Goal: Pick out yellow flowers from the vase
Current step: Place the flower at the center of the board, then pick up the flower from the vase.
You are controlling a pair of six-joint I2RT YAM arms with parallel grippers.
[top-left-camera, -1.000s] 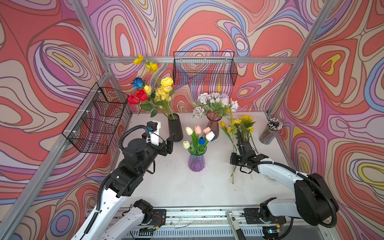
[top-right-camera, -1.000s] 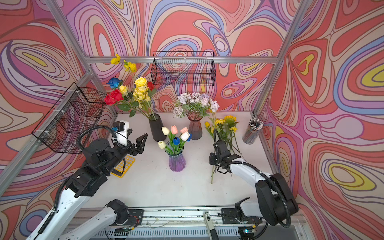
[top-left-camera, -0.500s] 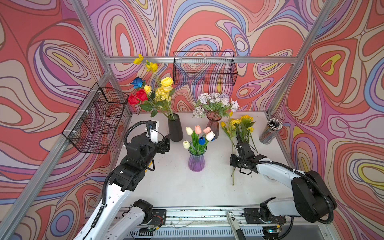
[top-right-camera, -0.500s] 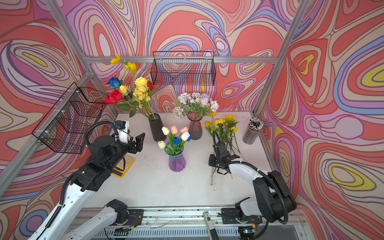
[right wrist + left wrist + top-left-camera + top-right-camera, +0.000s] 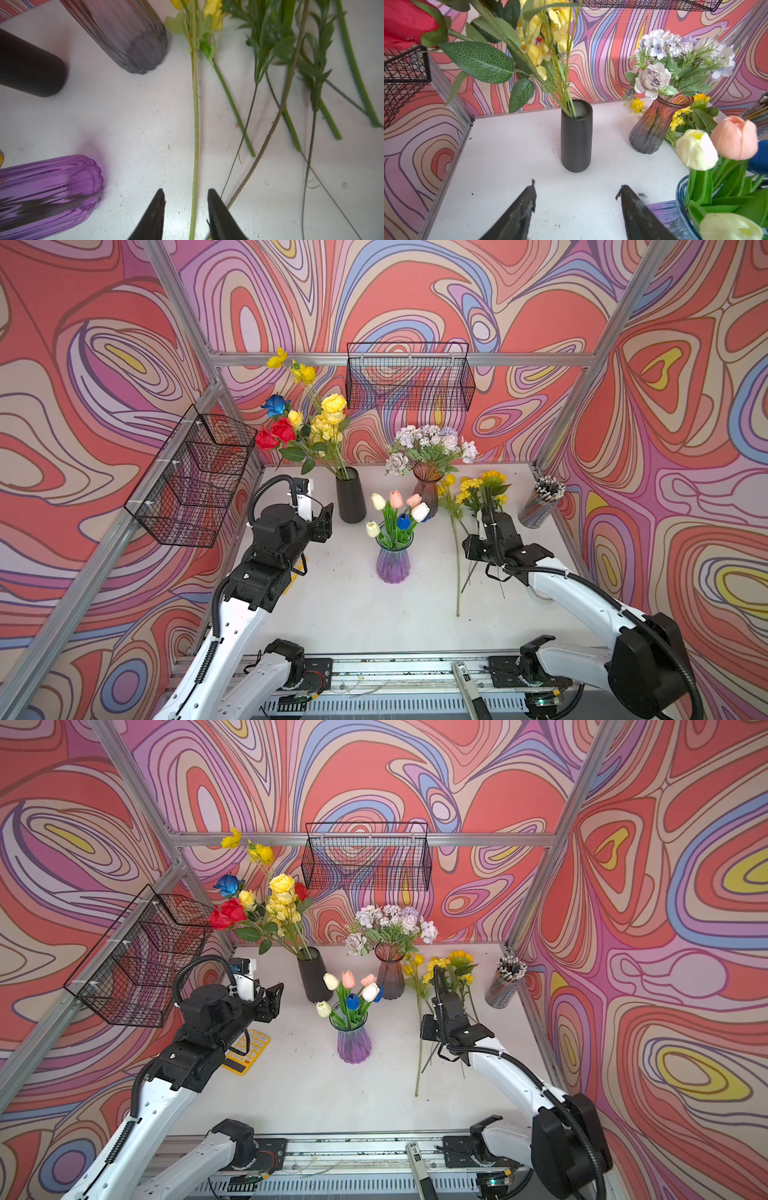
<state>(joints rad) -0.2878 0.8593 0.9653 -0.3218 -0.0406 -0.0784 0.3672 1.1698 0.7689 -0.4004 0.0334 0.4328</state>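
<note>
**Top view:** yellow flowers [image 5: 492, 477] lie on the table [image 5: 353, 614]; others stand in the black vase [image 5: 351, 497].
**Left wrist:** the left tool [image 5: 576, 186], wide and empty, faces that vase; a knock could topple it.
**Right wrist:** the right tool [image 5: 185, 191], jaws narrowly apart, straddles a laid stem [image 5: 195, 116].

Black vase [image 5: 576, 137] with yellow flowers [image 5: 544, 37], tool [image 5: 577, 209] parted

On the white tabletop [image 5: 353, 614] stand three vases: one black cylinder vase [image 5: 350, 499], one brown-violet ribbed glass vase [image 5: 424, 495], one purple ribbed glass vase [image 5: 392, 566]. The purple one holds seven tulips [image 5: 395, 498]: three whitish, two pink, two blue. Two black wire baskets [image 5: 409, 377] hang on the walls. There is one cup of pencils [image 5: 540, 506].
</note>
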